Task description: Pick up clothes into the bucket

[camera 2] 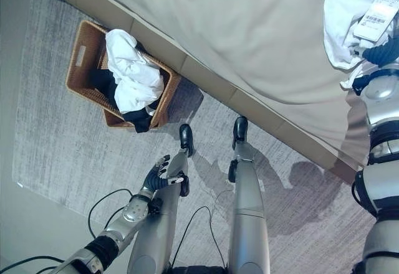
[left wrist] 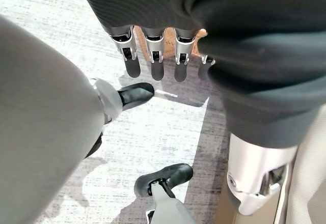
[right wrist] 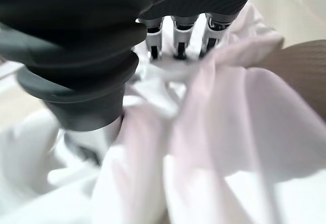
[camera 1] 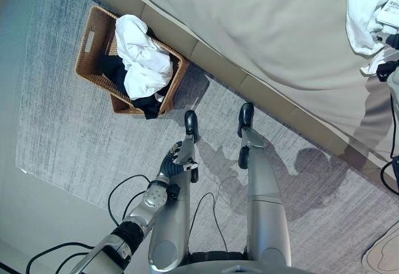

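1. Risk: the white garment (camera 2: 349, 22) on the bed (camera 1: 262, 31) lies well apart from the basket (camera 1: 87, 53); it is loose cloth, so a trailing fold could drag or slip free on the carry.
2. Risk: the upper basket, just beside the bed, already mounds above its rim; another piece could slide off onto the rug.
3. Right hand (right wrist: 175, 43): fingers pushed into the white garment's folds; whether they grasp it, cannot tell.
4. Left hand (camera 1: 177, 159): hangs low over the rug, away from the basket, fingers relaxed, holding nothing.
5. Count: baskets, two, stacked; white pieces in basket (camera 1: 143, 56), one; dark pieces beneath (camera 1: 115, 68), at least one; garments on bed, one seen.
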Controlling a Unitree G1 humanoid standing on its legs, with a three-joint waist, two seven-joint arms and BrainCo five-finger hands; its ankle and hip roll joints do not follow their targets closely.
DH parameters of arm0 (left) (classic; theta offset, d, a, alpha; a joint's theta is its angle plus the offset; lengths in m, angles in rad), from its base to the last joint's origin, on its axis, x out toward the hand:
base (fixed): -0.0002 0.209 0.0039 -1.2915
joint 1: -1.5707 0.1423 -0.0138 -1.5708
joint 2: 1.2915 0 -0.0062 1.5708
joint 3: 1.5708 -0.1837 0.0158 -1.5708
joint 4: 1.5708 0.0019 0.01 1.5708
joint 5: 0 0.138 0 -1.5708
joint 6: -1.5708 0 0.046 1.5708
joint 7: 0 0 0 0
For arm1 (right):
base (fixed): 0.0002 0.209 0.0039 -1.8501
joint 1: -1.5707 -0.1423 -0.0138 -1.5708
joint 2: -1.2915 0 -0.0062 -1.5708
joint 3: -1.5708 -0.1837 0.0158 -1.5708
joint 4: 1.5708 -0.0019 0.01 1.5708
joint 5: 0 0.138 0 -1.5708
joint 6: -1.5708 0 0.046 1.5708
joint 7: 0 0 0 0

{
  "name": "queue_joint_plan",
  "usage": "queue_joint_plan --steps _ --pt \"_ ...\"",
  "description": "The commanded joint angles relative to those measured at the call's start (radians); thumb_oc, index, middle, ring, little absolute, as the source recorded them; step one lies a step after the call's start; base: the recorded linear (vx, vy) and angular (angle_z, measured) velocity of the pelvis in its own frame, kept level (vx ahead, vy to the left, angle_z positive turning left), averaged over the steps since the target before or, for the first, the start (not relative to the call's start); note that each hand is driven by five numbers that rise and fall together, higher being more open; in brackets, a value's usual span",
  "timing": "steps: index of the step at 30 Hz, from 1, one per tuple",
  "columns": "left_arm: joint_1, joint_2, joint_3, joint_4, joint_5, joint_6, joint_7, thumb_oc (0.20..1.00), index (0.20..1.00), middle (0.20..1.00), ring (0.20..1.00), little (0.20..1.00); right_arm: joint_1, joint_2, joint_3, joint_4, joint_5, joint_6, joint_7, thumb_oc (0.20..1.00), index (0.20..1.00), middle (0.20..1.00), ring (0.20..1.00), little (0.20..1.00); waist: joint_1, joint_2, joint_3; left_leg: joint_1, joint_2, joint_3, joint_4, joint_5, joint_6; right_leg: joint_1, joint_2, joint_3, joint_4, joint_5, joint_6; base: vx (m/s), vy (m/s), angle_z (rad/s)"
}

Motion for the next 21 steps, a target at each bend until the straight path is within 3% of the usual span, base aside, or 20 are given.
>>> queue_joint_plan --steps 1,14,21 --pt "0.017 -0.032 -0.009 0.017 -0.009 -0.025 0.006 1.000 1.000 1.000 1.000 1.000 0.025 0.025 0.114 -0.007 0.014 -0.029 0.058 0.200 0.200 0.200 0.200 0.200 -0.004 0.064 -0.011 -0.037 0.023 -0.115 0.010 0.029 -0.021 0.014 -0.005 -0.046 0.057 -0.044 0.062 0.00 0.000 0.00" --pt "0.020 -0.016 0.016 -0.003 -0.006 -0.038 0.016 1.000 1.000 1.000 1.000 1.000 0.044 -0.057 0.093 -0.240 0.048 -0.076 0.012 0.200 0.200 0.200 0.200 0.200 -0.014 0.029 -0.011 -0.007 0.006 -0.142 0.042 0.020 -0.027 0.080 -0.024 -0.068 0.071 -0.056 0.052 -0.02 -0.019 0.08" --pt "0.025 -0.009 0.057 0.086 0.056 -0.020 0.006 1.000 1.000 1.000 1.000 1.000 0.095 -0.129 -0.012 -0.439 0.050 -0.103 -0.052 0.200 0.200 0.200 0.200 0.200 -0.033 -0.017 -0.011 0.150 0.008 -0.154 0.042 0.005 -0.036 0.284 -0.026 -0.097 0.031 -0.060 0.055 -0.01 0.008 0.13"
